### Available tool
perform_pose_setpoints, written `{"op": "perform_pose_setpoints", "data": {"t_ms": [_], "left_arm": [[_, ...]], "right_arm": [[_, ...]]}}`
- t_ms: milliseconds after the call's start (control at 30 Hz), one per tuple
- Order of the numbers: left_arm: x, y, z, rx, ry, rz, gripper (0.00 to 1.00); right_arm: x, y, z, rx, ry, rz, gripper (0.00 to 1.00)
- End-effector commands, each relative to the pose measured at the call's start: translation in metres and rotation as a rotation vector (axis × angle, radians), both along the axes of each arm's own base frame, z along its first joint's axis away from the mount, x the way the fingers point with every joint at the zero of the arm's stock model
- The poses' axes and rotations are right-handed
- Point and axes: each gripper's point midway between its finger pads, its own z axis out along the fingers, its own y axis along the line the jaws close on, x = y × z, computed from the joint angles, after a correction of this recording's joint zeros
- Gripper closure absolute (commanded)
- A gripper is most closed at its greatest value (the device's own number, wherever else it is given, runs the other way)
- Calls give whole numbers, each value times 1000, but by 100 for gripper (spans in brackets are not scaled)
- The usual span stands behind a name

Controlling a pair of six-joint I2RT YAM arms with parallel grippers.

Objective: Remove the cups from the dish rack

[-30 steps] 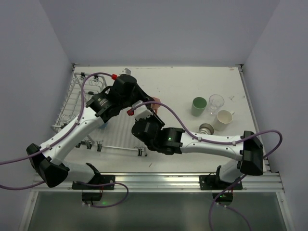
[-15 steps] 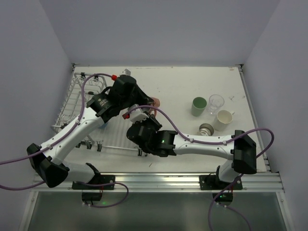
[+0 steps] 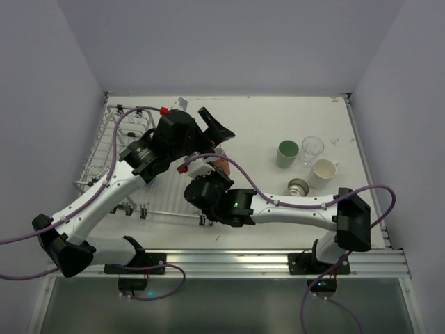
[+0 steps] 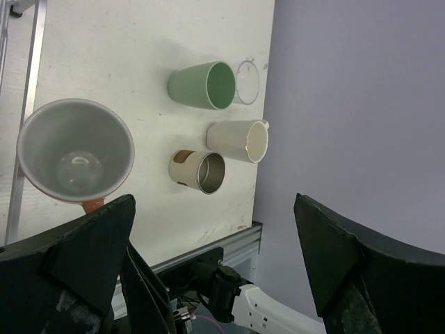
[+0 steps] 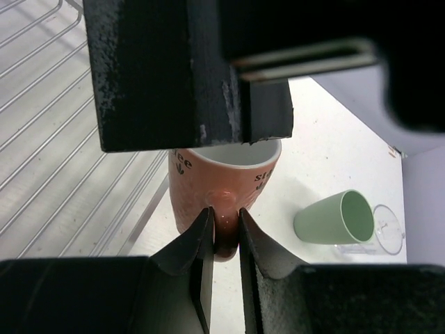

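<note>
Step in hand reads as a hand-off: the terracotta cup (image 5: 224, 182) hangs upright just off the right end of the dish rack (image 3: 104, 149), its handle pinched in the narrow-set right gripper (image 5: 222, 224), while the left gripper (image 4: 212, 243) stands wide open just above it, gripping nothing. Next move, as I judge: carry the cup rightward, clear of the left fingers, to the table (image 3: 264, 118) near the green cup (image 3: 287, 154); handle-only grip, so go slow. Pose: left arm stretched over the rack, right arm folded leftward across the table.

Left pincer (image 4: 213, 209) now wide apart, off the reddish mug (image 5: 224, 182); right pincer (image 5: 224, 224) tighter on, seemingly, its handle
</note>
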Motion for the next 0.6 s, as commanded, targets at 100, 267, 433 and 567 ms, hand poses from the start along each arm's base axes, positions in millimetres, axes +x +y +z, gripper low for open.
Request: {"op": "perform_pose_setpoints", "data": {"t_ms": [100, 267, 433, 567], "left_arm": [[-9, 6, 19, -37, -50, -13, 0], [1, 24, 19, -12, -76, 29, 0], [23, 54, 18, 41, -97, 107, 0], [35, 71, 14, 53, -105, 135, 0]], "right_arm": [[7, -15, 14, 82, -25, -49, 100], [1, -26, 10, 170, 13, -51, 100], [-10, -46, 4, 263, 65, -54, 100], [-15, -64, 4, 394, 107, -57, 100]]}}
